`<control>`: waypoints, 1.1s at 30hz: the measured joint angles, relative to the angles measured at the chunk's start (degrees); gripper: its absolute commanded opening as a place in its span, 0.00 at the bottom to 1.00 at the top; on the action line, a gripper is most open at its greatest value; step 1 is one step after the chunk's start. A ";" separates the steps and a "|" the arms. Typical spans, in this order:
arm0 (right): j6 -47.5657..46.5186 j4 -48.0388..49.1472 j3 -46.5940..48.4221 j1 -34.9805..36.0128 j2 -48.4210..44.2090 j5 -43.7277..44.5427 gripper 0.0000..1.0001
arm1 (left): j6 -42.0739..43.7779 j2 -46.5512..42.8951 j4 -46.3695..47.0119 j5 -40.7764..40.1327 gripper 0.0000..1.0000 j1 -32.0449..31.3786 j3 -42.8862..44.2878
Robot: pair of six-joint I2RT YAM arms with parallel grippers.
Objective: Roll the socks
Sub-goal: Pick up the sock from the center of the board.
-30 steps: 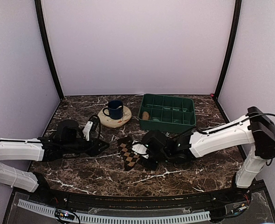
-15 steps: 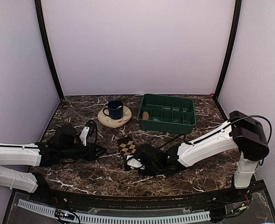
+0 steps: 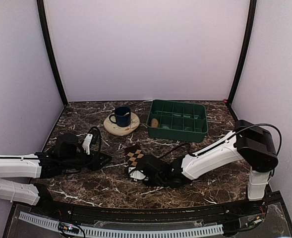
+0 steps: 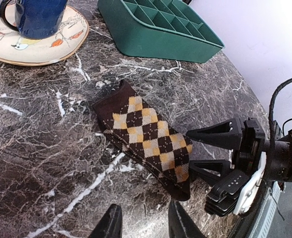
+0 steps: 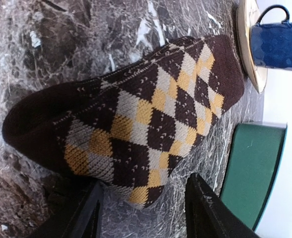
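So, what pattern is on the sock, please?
The sock: dark brown argyle, tan-yellow diamonds; best in right wrist view.

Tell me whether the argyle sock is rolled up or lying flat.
Mostly flat: the argyle sock lies stretched out on the marble table; only its near end looks doubled over.

We see white shells and black joints on the left arm (image 3: pixel 12 166) and right arm (image 3: pixel 210 153), thin black cables looping off both, and a black-fingered right gripper (image 4: pixel 190 150).
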 measured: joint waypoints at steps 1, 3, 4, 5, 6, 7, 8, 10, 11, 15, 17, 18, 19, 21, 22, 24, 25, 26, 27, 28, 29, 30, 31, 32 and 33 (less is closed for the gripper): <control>-0.20 -0.33 0.42 -0.02 0.31 -0.22 0.43 | 0.00 -0.22 0.00 -0.04 0.35 0.00 0.00; -0.42 -1.55 1.29 -0.24 0.85 -1.07 0.32 | 0.00 -0.42 0.02 -0.09 0.35 0.00 0.00; -0.70 -2.03 1.62 -0.33 1.01 -1.40 0.25 | 0.02 -0.48 0.00 -0.13 0.35 0.00 0.00; -0.61 -2.95 2.10 -0.44 1.20 -1.90 0.19 | 0.02 -0.52 0.00 -0.15 0.35 0.00 0.00; -0.55 -3.80 2.60 -0.63 1.49 -2.58 0.14 | 0.02 -0.57 0.00 -0.20 0.35 0.00 0.00; -0.39 -4.55 3.17 -0.81 1.79 -3.10 0.11 | 0.02 -0.59 0.00 -0.22 0.35 0.00 0.00; 0.09 -5.88 3.87 -1.07 2.08 -4.00 0.10 | 0.02 -0.59 0.00 -0.24 0.35 0.00 -0.02; 0.59 -7.45 4.83 -1.49 2.32 -5.40 0.08 | 0.02 -0.76 0.00 -0.24 0.35 0.00 -0.04; 0.74 -8.04 5.07 -1.75 2.32 -6.05 0.07 | 0.02 -0.85 0.00 -0.26 0.35 0.00 -0.04; 2.71 -11.08 6.78 -2.69 2.32 -9.62 0.03 | 0.04 -1.51 0.02 -0.28 0.35 0.00 -0.39; 3.85 -13.49 8.11 -3.30 2.32 -11.78 0.03 | 0.07 -1.66 -0.02 -0.26 0.35 0.00 -0.68; 4.48 -14.95 8.94 -3.61 2.32 -13.14 0.03 | 0.09 -1.68 0.02 -0.22 0.35 0.00 -0.81; 5.11 -16.33 9.77 -3.96 2.32 -14.51 0.03 | 0.13 -1.68 0.02 -0.13 0.35 0.00 -0.90; 6.64 -19.65 12.09 -4.72 2.32 -17.57 0.03 | 0.26 -1.68 0.11 0.26 0.36 0.00 -1.14; 7.26 -21.14 13.31 -5.05 2.34 -19.02 0.03 | 0.35 -1.68 0.28 0.63 0.37 0.00 -1.36; 8.55 -24.02 16.06 -5.77 2.43 -21.81 0.04 | 0.61 -1.68 0.61 1.36 0.39 -0.07 -1.88; 9.27 -25.38 17.62 -6.19 2.58 -23.26 0.04 | 0.74 -1.68 0.72 1.84 0.40 -0.20 -2.16; 9.73 -26.86 19.34 -6.64 2.89 -24.68 0.04 | 0.94 -1.68 0.98 2.27 0.41 -0.33 -2.43; 10.27 -28.22 21.22 -7.17 3.30 -26.14 0.05 | 1.14 -1.68 1.22 2.84 0.42 -0.61 -2.69; 10.82 -29.49 22.95 -7.65 3.85 -27.43 0.05 | 1.29 -1.68 1.38 3.32 0.43 -0.83 -2.84; 11.10 -30.45 24.44 -8.11 4.37 -28.65 0.05 | 1.49 -1.68 1.62 3.72 0.43 -1.22 -2.97; 11.37 -31.58 25.99 -8.61 5.09 -29.90 0.05 | 1.66 -1.66 1.90 3.98 0.44 -1.57 -3.06; 11.69 -32.65 27.30 -9.01 5.84 -30.88 0.05 | 1.86 -1.57 2.29 4.39 0.44 -2.08 -3.15; 12.07 -33.97 28.85 -9.51 6.82 -32.24 0.05 | 2.10 -1.36 2.67 4.72 0.44 -2.62 -3.15; 12.24 -34.95 30.01 -9.86 7.72 -33.38 0.05 | 2.40 -0.96 3.21 4.98 0.44 -3.32 -3.15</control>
